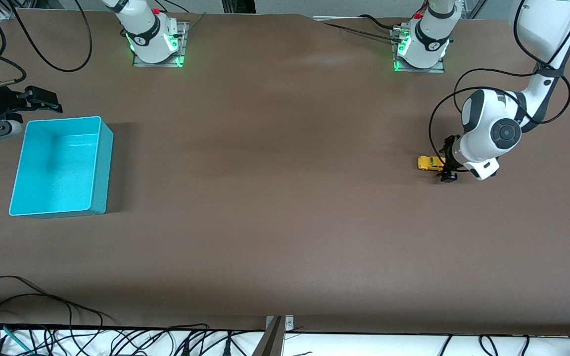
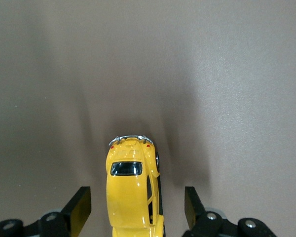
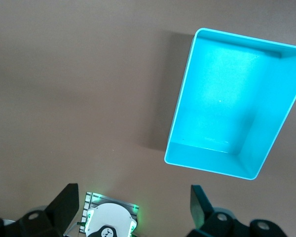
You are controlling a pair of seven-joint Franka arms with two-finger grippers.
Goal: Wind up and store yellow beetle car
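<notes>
Yellow beetle car [image 2: 133,192]: stands on its wheels on the brown table [image 1: 275,198], toward the left arm's end; rounded body, dark windows, chrome bumper at one end.
Car in front view: small yellow shape [image 1: 429,162] just beside the left arm's wrist, well apart from the bin.
Left gripper [image 2: 137,210]: low over the table with the car between its two fingers; one finger [image 2: 79,207] on each flank of the body.
Left claw state: jaws partly apart, a visible gap of bare table on both sides of the car; no pad touches the body, nothing is gripped.
Left gripper in front view: dark fingers [image 1: 447,165] at the car's end, largely hidden under the white wrist.
Turquoise bin [image 1: 103,148]: open-topped rectangular box, upright, toward the right arm's end of the table; nothing seen inside.
Right gripper [image 3: 135,210]: raised above the table beside the bin, arm waiting.
Right claw state: fingers spread wide, nothing between them.
Arm bases: two white mounts with green lights [image 1: 155,39] along the table's edge farthest from the front camera.
</notes>
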